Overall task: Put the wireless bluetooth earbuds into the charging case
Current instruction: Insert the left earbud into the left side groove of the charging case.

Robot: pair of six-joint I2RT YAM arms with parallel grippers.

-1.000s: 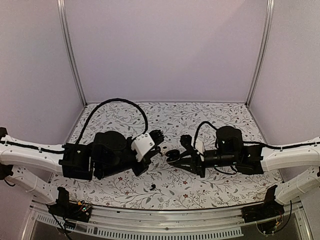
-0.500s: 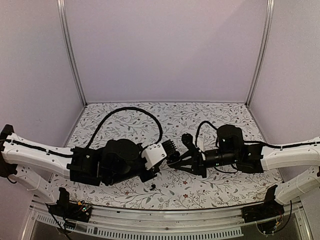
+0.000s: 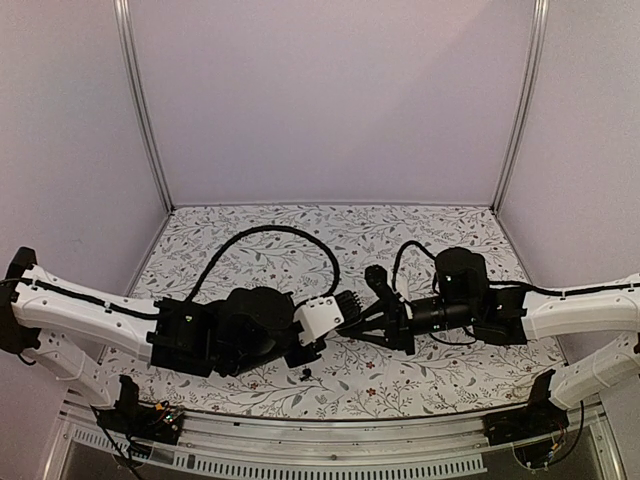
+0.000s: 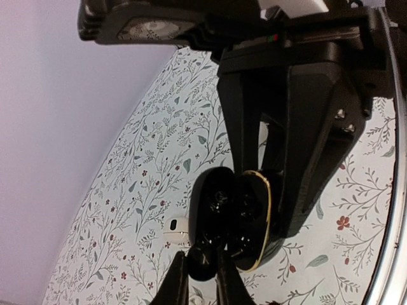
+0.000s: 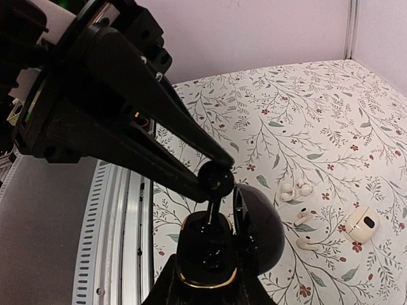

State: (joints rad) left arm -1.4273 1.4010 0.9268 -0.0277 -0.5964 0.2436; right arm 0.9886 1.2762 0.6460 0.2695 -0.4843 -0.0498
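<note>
My right gripper (image 5: 205, 276) is shut on a black charging case (image 5: 205, 251) with a gold rim, its lid (image 5: 259, 229) swung open to the right. My left gripper (image 4: 200, 270) is shut on a black earbud (image 4: 202, 257). Seen from the right wrist, that earbud (image 5: 216, 181) hangs just above the case, its stem pointing down into the open cavity. In the top view both grippers meet mid-table, the left gripper (image 3: 347, 303) against the right gripper (image 3: 370, 318). Two white earbuds (image 5: 305, 229) lie on the floral mat.
A white case (image 5: 362, 223) lies right of the white earbuds, and two small white ear tips (image 5: 296, 189) lie behind them. A small black item (image 3: 305, 376) sits on the mat near the front edge. The metal rail (image 5: 121, 222) borders the mat.
My left arm has swung right and brought the black earbud up to the open case. The right gripper stayed almost still with the case.
</note>
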